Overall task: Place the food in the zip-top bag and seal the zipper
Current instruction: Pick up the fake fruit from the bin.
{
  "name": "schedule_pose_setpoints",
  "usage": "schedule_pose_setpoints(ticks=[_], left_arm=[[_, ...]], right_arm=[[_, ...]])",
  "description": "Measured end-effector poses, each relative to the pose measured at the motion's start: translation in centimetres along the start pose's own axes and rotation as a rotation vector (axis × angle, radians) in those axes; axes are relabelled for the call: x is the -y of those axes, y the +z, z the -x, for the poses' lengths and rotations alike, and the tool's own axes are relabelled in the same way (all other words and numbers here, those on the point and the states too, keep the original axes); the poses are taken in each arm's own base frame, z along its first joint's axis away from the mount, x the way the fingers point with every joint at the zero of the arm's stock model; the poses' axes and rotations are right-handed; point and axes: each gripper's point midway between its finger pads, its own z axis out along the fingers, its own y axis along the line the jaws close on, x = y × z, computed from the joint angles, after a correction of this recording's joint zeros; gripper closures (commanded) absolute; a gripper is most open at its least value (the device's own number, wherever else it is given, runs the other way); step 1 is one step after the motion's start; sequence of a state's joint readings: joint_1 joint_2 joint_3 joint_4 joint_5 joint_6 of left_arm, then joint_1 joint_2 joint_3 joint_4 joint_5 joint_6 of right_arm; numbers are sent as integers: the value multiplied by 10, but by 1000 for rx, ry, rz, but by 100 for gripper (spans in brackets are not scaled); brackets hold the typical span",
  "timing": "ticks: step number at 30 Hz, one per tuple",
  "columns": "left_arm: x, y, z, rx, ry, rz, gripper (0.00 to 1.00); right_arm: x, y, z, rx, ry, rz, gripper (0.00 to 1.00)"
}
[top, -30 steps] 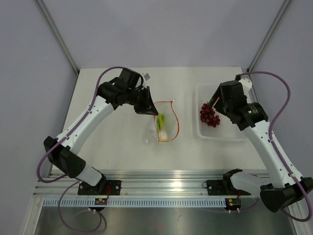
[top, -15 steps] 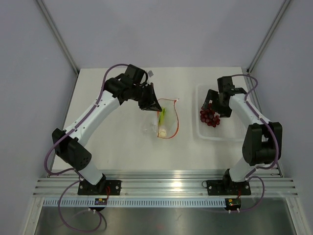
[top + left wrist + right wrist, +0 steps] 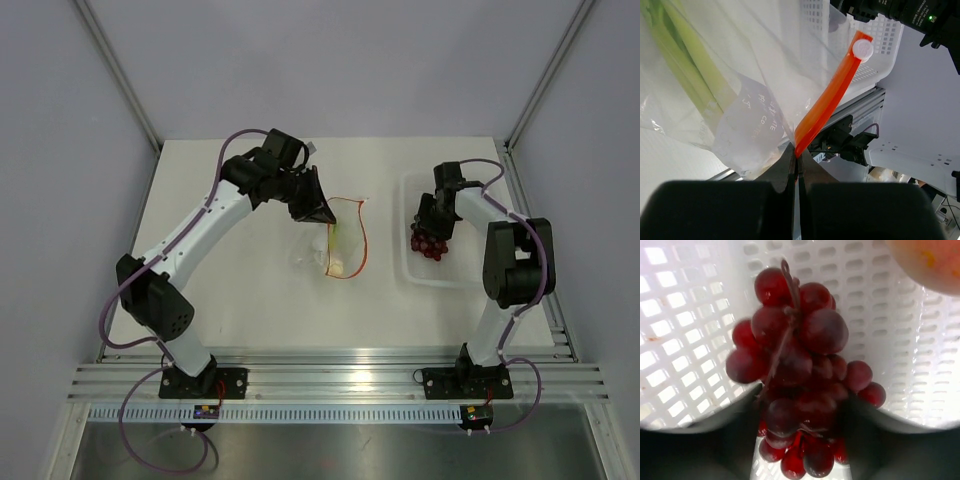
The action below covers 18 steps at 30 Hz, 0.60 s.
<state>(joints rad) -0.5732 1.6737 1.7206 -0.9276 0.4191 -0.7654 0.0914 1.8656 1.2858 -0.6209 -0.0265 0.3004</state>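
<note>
Dark red grapes [image 3: 800, 370], in the tray [image 3: 455, 281] at 3 o'clock from the bag [image 3: 335, 252], are straddled by the spread right gripper [image 3: 431, 233], best closed gently around the bunch, while the zipper [image 3: 827, 102] is pinched by the left gripper [image 3: 796, 161].

Here we are in what looks like a robotics lab cell: plain grey walls [image 3: 330, 60], metal corner posts [image 3: 117, 72], a white table [image 3: 250, 310], an aluminium mounting rail [image 3: 340, 368] up front.
</note>
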Motion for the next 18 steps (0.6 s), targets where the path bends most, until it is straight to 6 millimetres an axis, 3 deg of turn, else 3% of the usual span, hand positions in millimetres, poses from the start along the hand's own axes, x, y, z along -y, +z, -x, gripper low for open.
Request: schedule_pose_setpoints(ticks=[2,3,6,11,18], left_arm=[[0,2,2,8,-10,7,100],[1,3,4,12,-13,10,100],[3,10,11,29,-18,19,100],[3,28,11,18,-22,31,100],[4,40,12,2,-23,39,100]], right_arm=[[-2,-1,4,16,4,7,64],[-2,-3,5,25,8,10,78],[-2,-12,7,51,17,13,92],[-1,-53,13,133,29,19,98],[-3,-153,29,347,49,63,100]])
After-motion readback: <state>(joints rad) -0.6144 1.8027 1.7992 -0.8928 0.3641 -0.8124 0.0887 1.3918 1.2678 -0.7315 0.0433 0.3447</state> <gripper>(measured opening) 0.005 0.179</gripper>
